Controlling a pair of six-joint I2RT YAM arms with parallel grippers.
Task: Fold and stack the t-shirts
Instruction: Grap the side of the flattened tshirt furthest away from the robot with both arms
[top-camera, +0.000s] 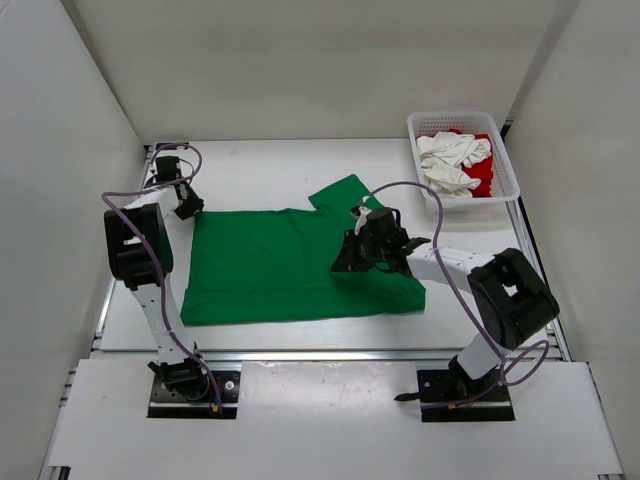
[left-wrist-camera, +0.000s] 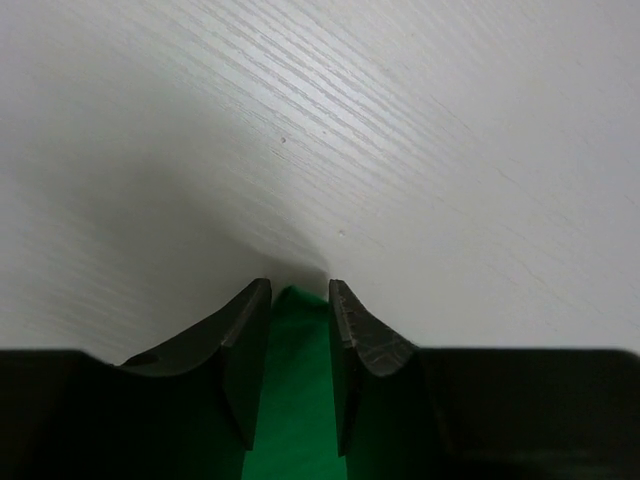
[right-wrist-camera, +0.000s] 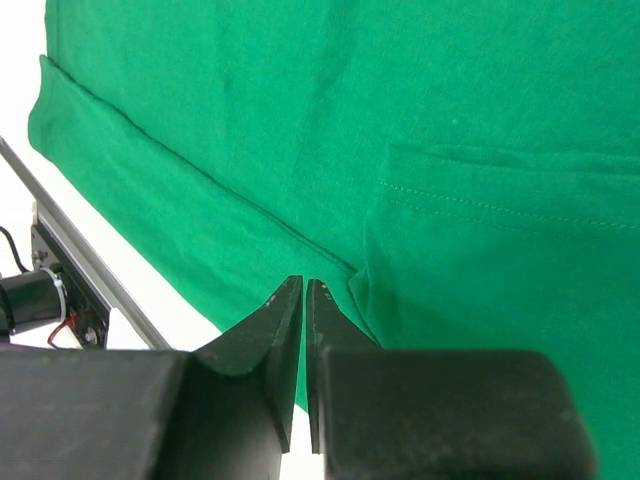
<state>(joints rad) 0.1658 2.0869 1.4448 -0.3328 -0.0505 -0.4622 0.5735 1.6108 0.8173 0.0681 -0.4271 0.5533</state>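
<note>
Top external view: the green t-shirt (top-camera: 270, 265) lies spread on the table (top-camera: 260, 165), its right side partly folded over. The left gripper (top-camera: 188, 207) sits at the shirt's far-left corner. The right gripper (top-camera: 345, 262) is low over the right half of the cloth. The white t-shirt (top-camera: 445, 160) and red t-shirt (top-camera: 482, 180) lie bunched in the mesh basket (top-camera: 512, 170), well apart from both arms.

Left wrist view: the left gripper (left-wrist-camera: 300, 287) has its jaws partly apart, and green cloth (left-wrist-camera: 295, 400) fills the gap up to the fingertips. Judged as still closing on a bunched corner. Risk: only a small tip of cloth reaches the fingertips, so a sharp pull could strip the corner out and the fold would collapse.

Right wrist view: the right gripper (right-wrist-camera: 304, 285) is clenched to a thin slit, just above a layered edge of the shirt (right-wrist-camera: 300, 120) beside the turned-in sleeve (right-wrist-camera: 500, 260). No cloth shows between the jaws. Risk: if this side holds nothing, lifting the left corner alone would drag the shirt askew. Descending clenched may also push the sleeve fold open. The near hem lies close to the table's edge rail (right-wrist-camera: 80, 270), so dragging towards it could pull cloth over the edge.
</note>
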